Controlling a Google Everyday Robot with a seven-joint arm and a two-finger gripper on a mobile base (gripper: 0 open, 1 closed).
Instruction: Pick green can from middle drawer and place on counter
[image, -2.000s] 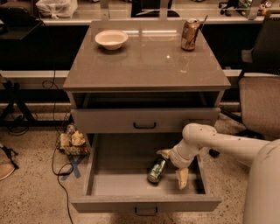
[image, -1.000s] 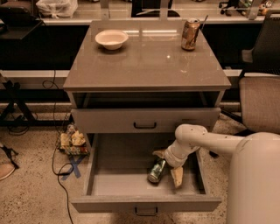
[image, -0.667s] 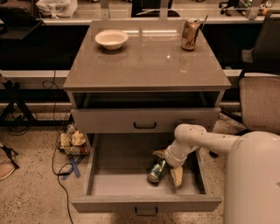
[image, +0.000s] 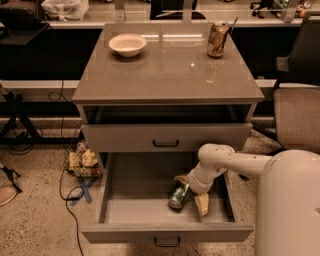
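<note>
Gripper (image: 190, 194): low inside the middle drawer (image: 131, 210), towards its right-hand side; two pale fingers (image: 202, 204) spread apart, jaws not closed on anything; one finger nearer the drawer's back, the other nearer its front.

Green can (image: 177, 196): on the drawer floor, right of centre, tilted with one silvery end towards the drawer's front; it sits between the spread fingers; contact with either finger cannot be told.

Arm (image: 234, 162): white, coming in over the drawer's right wall from the robot's body at the lower right.

Middle drawer: pulled fully out, grey floor otherwise bare, small black handle on its front.

Upper drawer (image: 125, 137): directly above the middle drawer, open only a crack, black handle at centre.

Counter (image: 165, 72): glossy slab topping the cabinet above the drawer; it bears a pale bowl (image: 127, 44) at back left and a gold-brown can (image: 217, 39) with a straw at back right.

Chair (image: 296, 119): right of the drawer, behind the robot.
</note>
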